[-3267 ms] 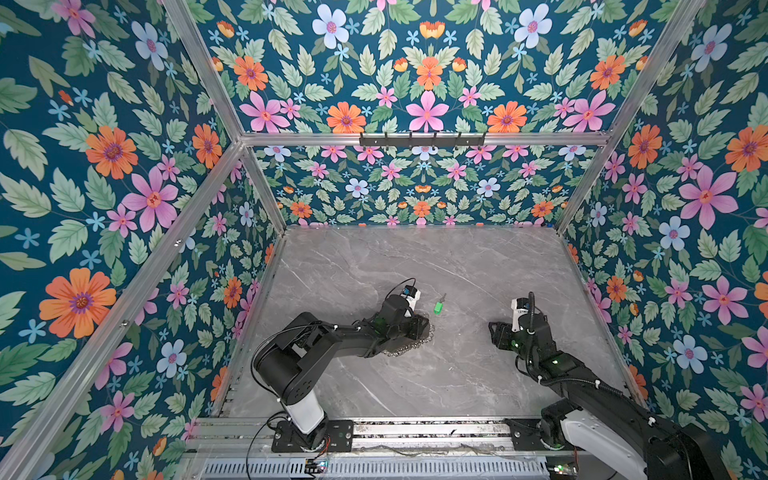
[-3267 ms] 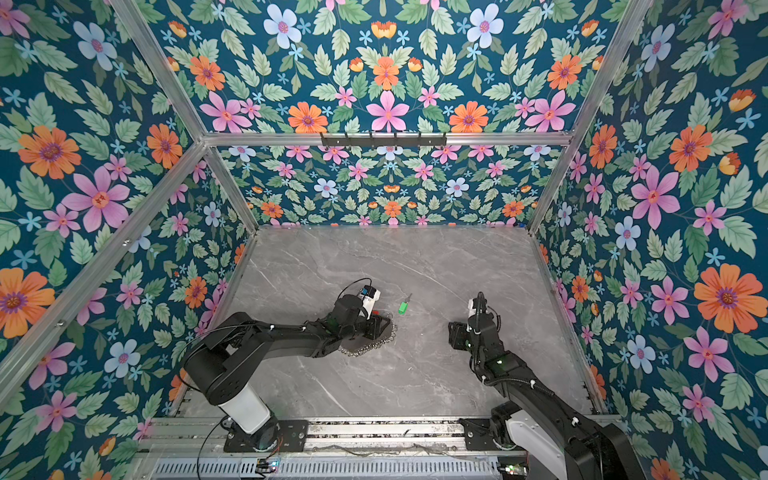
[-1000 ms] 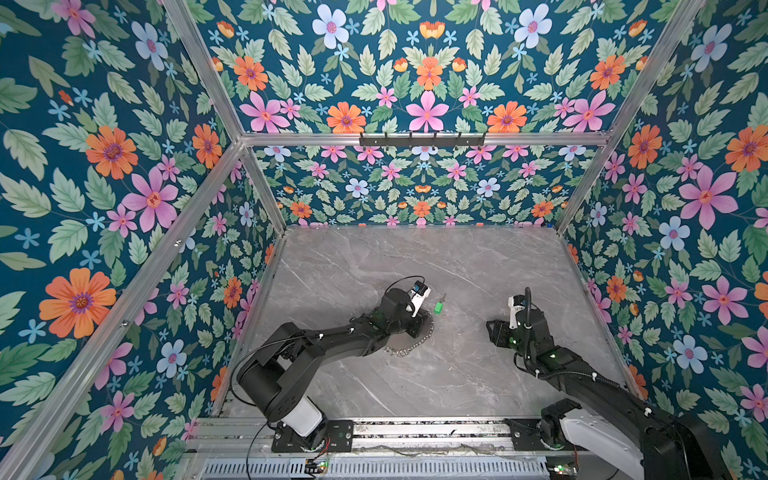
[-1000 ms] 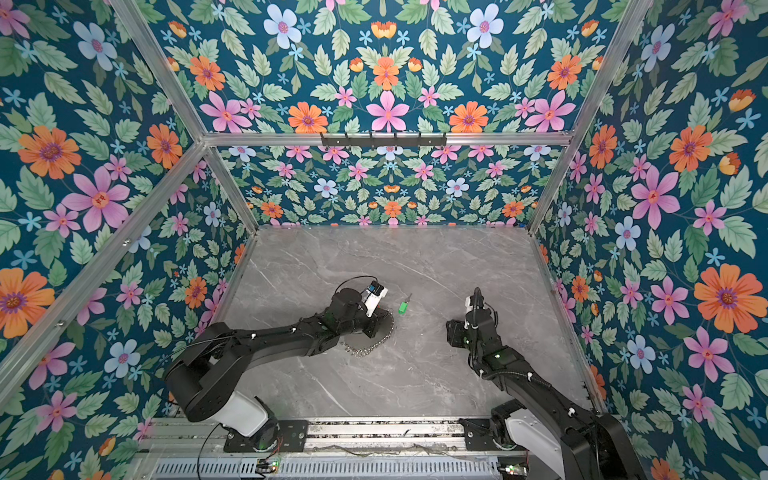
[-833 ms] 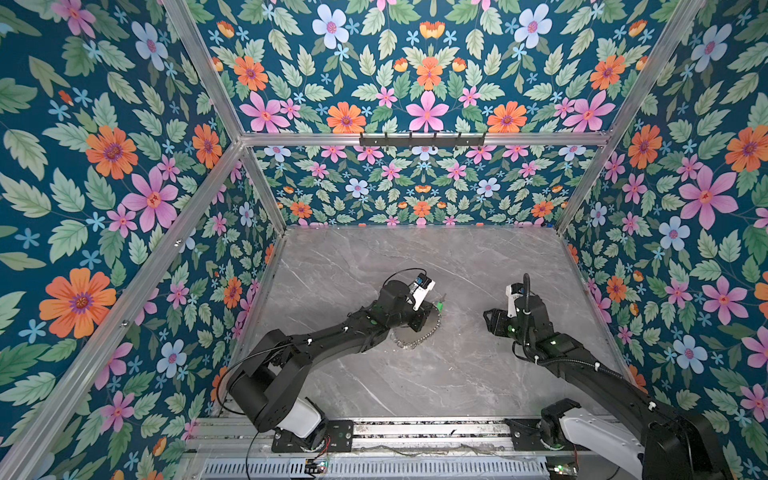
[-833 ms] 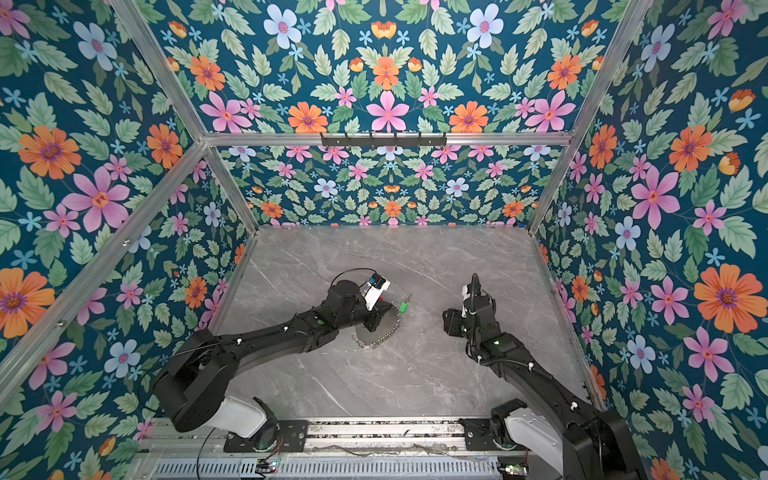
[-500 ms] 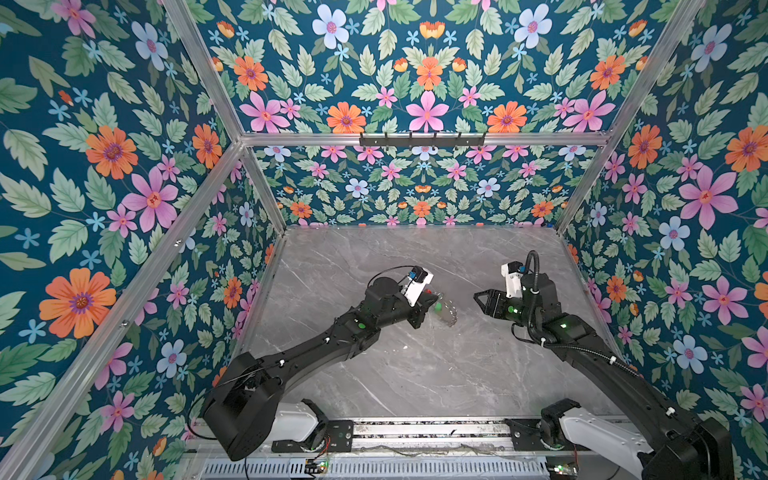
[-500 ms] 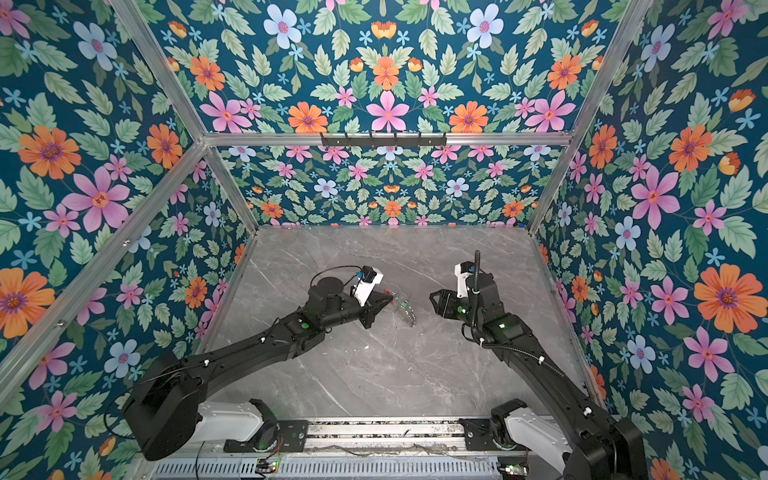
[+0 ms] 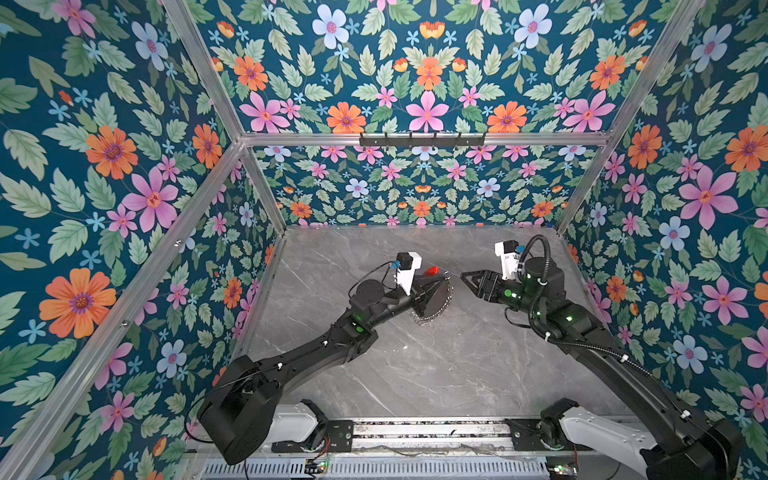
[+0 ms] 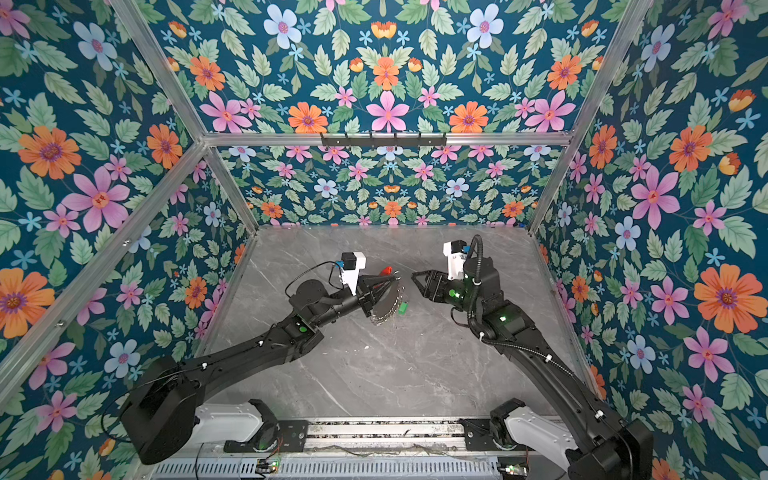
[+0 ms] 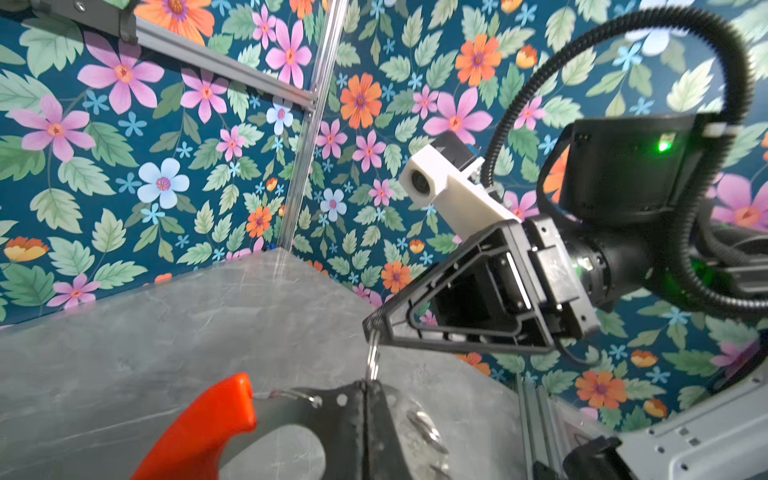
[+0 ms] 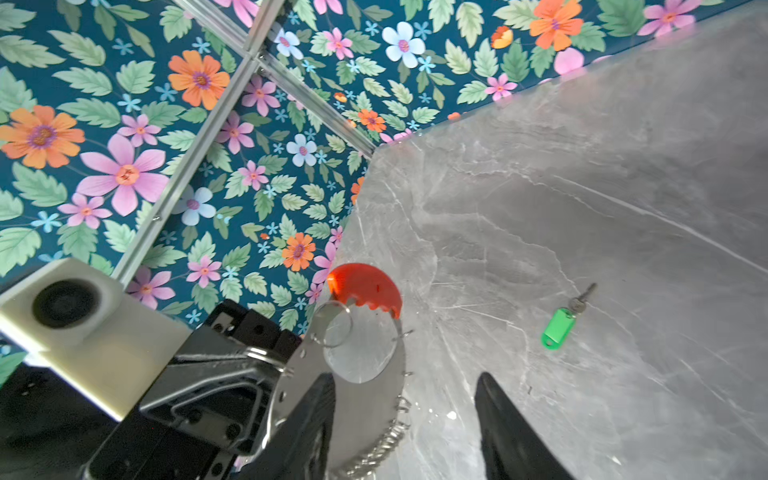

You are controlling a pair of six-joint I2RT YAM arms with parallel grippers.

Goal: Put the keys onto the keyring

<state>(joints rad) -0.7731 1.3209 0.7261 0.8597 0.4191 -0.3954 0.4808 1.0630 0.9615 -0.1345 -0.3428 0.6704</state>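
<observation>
My left gripper (image 9: pixel 445 281) (image 10: pixel 395 277) (image 11: pixel 365 388) is shut on the keyring (image 9: pixel 437 300) (image 10: pixel 387 302) (image 12: pixel 365 409). It holds this grey metal ring, with its red arc (image 9: pixel 432 271) (image 11: pixel 199 432) (image 12: pixel 365 286) and small silver loops, above the table. My right gripper (image 9: pixel 463 276) (image 10: pixel 413 276) (image 12: pixel 403 380) is open and faces the ring's rim from the right. In the left wrist view its tip (image 11: pixel 368 326) sits at one upright loop (image 11: pixel 372 358); I cannot tell if they touch. The keys (image 10: pixel 402 308) (image 12: pixel 559 328) show as one green-headed key flat on the table below the ring.
The grey marble table (image 9: pixel 415 374) is boxed in by flowered walls with aluminium frame bars. A black hook rail (image 9: pixel 422 140) hangs on the back wall. Both arm bases stand on the rail at the front edge.
The left arm has lifted the keyring off the table and carried it up and right. The right gripper has risen and swung left to meet it. The green key stayed on the table.
</observation>
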